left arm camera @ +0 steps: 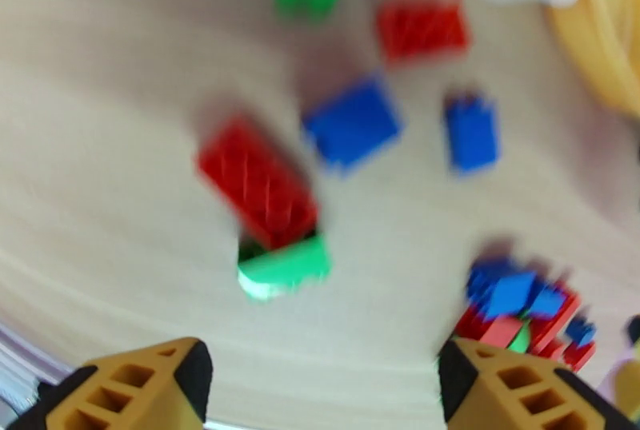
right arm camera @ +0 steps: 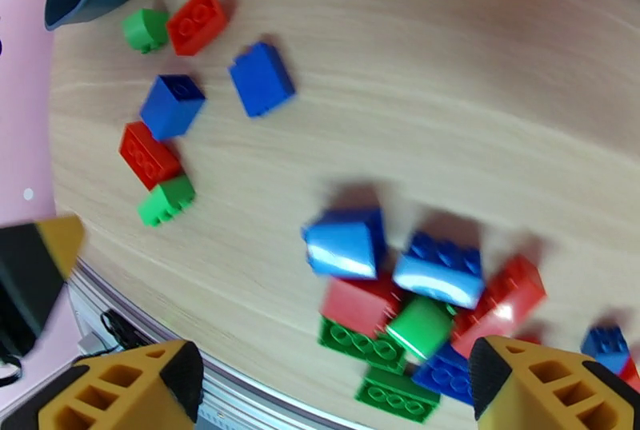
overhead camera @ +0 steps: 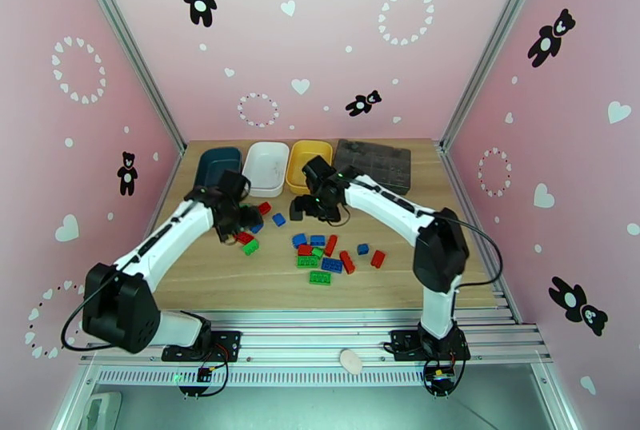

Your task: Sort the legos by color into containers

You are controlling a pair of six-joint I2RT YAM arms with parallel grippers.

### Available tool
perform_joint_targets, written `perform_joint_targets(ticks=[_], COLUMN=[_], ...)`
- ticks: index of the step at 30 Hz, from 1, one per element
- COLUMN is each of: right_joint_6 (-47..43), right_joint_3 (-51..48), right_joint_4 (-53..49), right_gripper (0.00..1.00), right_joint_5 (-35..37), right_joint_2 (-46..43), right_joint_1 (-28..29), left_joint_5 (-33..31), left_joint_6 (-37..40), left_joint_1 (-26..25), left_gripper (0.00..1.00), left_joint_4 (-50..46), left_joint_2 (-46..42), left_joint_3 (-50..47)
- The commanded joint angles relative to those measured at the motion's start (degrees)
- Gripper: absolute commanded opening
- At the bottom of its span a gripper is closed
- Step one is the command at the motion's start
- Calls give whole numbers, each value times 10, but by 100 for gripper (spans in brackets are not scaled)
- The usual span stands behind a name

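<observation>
Although the left wrist view is blurred, it shows the left gripper (left arm camera: 320, 396) released, its two yellow fingers (left arm camera: 136, 388) spread wide apart and holding nothing. Below it on the wooden table (left arm camera: 96, 104) a red brick (left arm camera: 258, 181) touches a green brick (left arm camera: 284, 268) at its 5 o'clock end. Two blue bricks (left arm camera: 352, 121) lie apart at 2 to 3 o'clock of the red one.

The right gripper (right arm camera: 336, 396) is also released, its fingers wide and empty above the table. In its wrist view the main heap of legos (right arm camera: 400, 296) lies toward 5 o'clock, with red, green and blue bricks touching one another.

From the top camera, three containers stand in a row at 12 o'clock on the table. They are the teal tray (overhead camera: 218, 164), just beside it the white tray (overhead camera: 266, 166), then the yellow tray (overhead camera: 308, 144), which the right arm partly covers. A dark grey box (overhead camera: 374, 164) is at 3 o'clock of the yellow tray. The legos lie on the table at 6 o'clock of the trays, a small group near the left gripper and the heap in the middle.
</observation>
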Motion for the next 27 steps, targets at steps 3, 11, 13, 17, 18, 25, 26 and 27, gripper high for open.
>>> perform_joint_targets(ticks=[3, 11, 13, 17, 18, 25, 26, 27], right_joint_6=[-1, -1, -1, -4, -4, -8, -9, -9], right_joint_3=[-54, -63, -63, -58, -58, -58, -60, -60], right_joint_4=[15, 10, 9, 5, 4, -3, -3, -4], right_gripper=[95, 95, 94, 95, 95, 95, 95, 94], right_joint_5=[27, 33, 33, 32, 31, 31, 32, 32], right_joint_2=[-67, -82, -81, -78, -78, -78, -79, -80], right_joint_1=[2, 2, 3, 2, 1, -5, -5, -6], left_joint_5=[6, 12, 7, -4, -7, -19, -19, -20], left_joint_6=[-97, -134, -141, -151, -152, -142, -142, -142], left_joint_1=[-29, -29, -29, -27, -25, -19, -19, -19], left_gripper=[81, 81, 81, 79, 79, 75, 74, 74], left_joint_4=[53, 101, 104, 110, 112, 98, 96, 96], left_joint_2=[14, 72, 89, 120, 124, 153, 155, 155], left_joint_3=[-65, -57, -51, -42, -39, -10, -11, -12])
